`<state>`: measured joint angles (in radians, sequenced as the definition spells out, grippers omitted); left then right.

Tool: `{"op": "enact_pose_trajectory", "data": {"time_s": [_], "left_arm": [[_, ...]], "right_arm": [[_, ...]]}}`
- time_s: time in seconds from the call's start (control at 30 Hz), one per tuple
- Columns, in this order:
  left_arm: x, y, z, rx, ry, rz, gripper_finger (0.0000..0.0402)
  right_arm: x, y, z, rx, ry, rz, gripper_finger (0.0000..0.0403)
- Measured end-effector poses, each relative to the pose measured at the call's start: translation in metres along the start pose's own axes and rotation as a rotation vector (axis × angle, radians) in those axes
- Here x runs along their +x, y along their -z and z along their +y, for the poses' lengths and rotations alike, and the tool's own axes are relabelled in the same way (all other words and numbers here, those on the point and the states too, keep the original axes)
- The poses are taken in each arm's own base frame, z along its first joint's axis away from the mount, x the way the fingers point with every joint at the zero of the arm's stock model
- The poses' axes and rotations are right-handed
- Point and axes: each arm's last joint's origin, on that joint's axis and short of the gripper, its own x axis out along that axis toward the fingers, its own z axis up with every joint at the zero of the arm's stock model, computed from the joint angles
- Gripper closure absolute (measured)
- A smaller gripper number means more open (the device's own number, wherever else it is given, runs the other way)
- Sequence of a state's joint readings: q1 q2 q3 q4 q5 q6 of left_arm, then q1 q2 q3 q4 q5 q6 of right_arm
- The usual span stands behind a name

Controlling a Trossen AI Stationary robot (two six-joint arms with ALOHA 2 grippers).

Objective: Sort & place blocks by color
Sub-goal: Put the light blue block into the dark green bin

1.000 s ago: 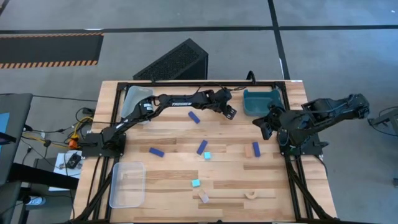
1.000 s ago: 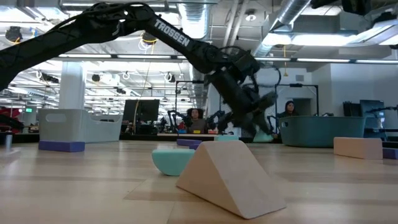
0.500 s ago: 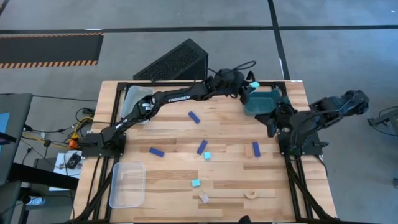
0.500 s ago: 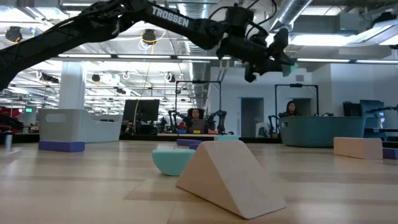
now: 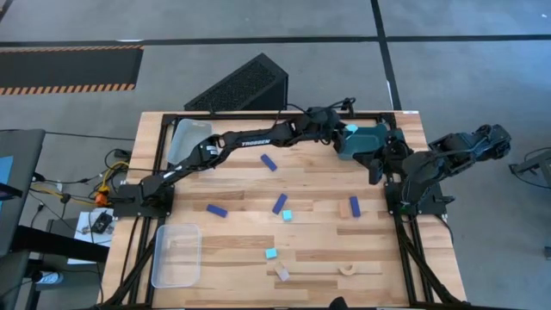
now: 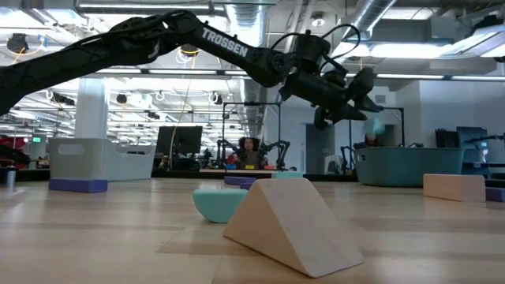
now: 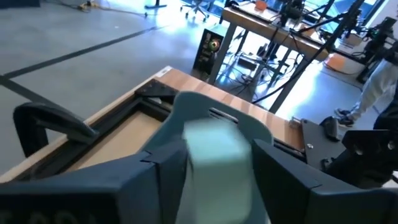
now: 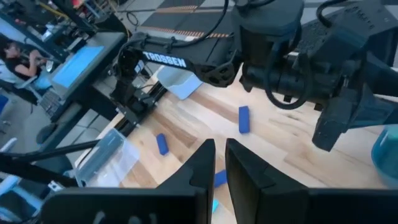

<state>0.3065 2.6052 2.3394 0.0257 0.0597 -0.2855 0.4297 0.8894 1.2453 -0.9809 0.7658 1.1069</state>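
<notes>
My left gripper (image 5: 347, 132) hovers over the teal bin (image 5: 372, 138) at the table's far right and has let go of a light cyan cube (image 7: 214, 155). In the low view the cube (image 6: 377, 126) shows just above the bin (image 6: 410, 166). My right gripper (image 5: 376, 172) waits shut beside the bin's near side, touching nothing. Lying flat on the table are dark blue bars (image 5: 269, 162) (image 5: 216, 210) (image 5: 280, 204) (image 5: 354, 207), cyan cubes (image 5: 287, 215) (image 5: 271, 254) and tan pieces (image 5: 282, 273) (image 5: 348, 269). My left gripper's two fingers have opened, and the cyan cube (image 7: 214, 155) is falling free below them. The fingers (image 6: 364, 91) slant down from the table's left. The cube is in the air, over the teal bin's opening (image 7: 205, 112).
A clear bin (image 5: 176, 254) sits at the near left corner and a grey bin (image 5: 188, 138) at the far left. The left arm stretches across the table's far part. A tan wedge (image 6: 288, 225) stands close to the low camera. People sit in the room behind.
My left gripper rose from low over the table's far middle, carrying the cyan cube up and toward the right edge. It then came down a little over the teal bin. The cube went from near the table top to clear above the bin.
</notes>
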Motion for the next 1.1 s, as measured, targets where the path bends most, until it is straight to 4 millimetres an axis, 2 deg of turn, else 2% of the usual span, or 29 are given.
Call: {"op": "enact_pose_trajectory", "data": {"time_s": [0.2, 0.33, 0.47, 0.6, 0.67, 0.87, 0.97, 1.1], "left_arm": [[-0.002, -0.007, -0.003, -0.021, 0.050, 0.000, 0.0186], [-0.009, -0.016, 0.002, -0.098, 0.147, 0.071, 0.0178], [-0.031, -0.044, 0.005, -0.055, 0.136, 0.112, 0.0200], [-0.068, -0.088, -0.009, 0.116, 0.050, 0.096, 0.0243], [-0.082, -0.095, -0.014, 0.174, 0.023, 0.126, 0.0266], [-0.099, -0.061, -0.018, 0.210, 0.008, 0.340, 0.0308], [-0.121, -0.055, -0.026, 0.202, 0.025, 0.353, 0.0314], [-0.153, -0.028, -0.031, 0.170, 0.004, 0.383, 0.0314]], "right_arm": [[0.005, -0.003, -0.001, 0.009, 0.043, -0.047, 0.0339], [0.007, -0.006, -0.003, 0.013, 0.071, -0.067, 0.0339], [0.009, -0.009, -0.005, -0.006, 0.092, -0.085, 0.0339], [0.011, -0.012, -0.008, -0.030, 0.123, -0.103, 0.0339], [0.012, -0.013, -0.009, -0.046, 0.135, -0.110, 0.0339], [0.015, -0.017, -0.012, -0.088, 0.168, -0.121, 0.0339], [0.016, -0.018, -0.013, -0.108, 0.175, -0.113, 0.0339], [0.017, -0.019, -0.014, -0.142, 0.179, -0.103, 0.0339]]}}
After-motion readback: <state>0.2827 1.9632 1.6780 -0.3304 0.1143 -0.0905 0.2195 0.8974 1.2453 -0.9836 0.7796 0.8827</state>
